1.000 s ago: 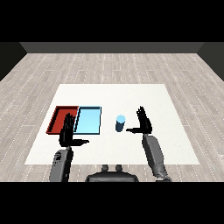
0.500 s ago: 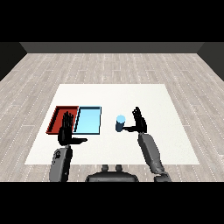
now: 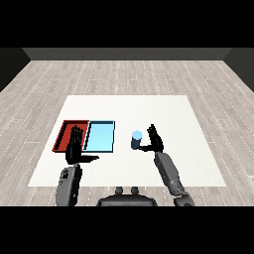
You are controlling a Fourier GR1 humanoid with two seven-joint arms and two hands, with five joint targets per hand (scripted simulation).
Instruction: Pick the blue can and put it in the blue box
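Note:
The blue can [image 3: 136, 139] stands upright on the white table, a little right of the light blue tray [image 3: 100, 137]. My right hand [image 3: 155, 141] is just to the can's right, fingers straight and thumb reaching toward the can's base; it looks close to touching but not curled round it. My left hand [image 3: 75, 147] hovers with straight fingers over the near right part of the red tray [image 3: 67, 134], thumb pointing right. Both trays hold nothing that I can see.
The white table [image 3: 168, 111] spreads wide behind and to the right of the can. The two trays lie side by side at the left, the red one outermost. Grey wooden floor surrounds the table.
My right hand has moved left, from a gap beside the can to right up against it. The can has stayed where it was, and the left hand has shifted slightly left and forward.

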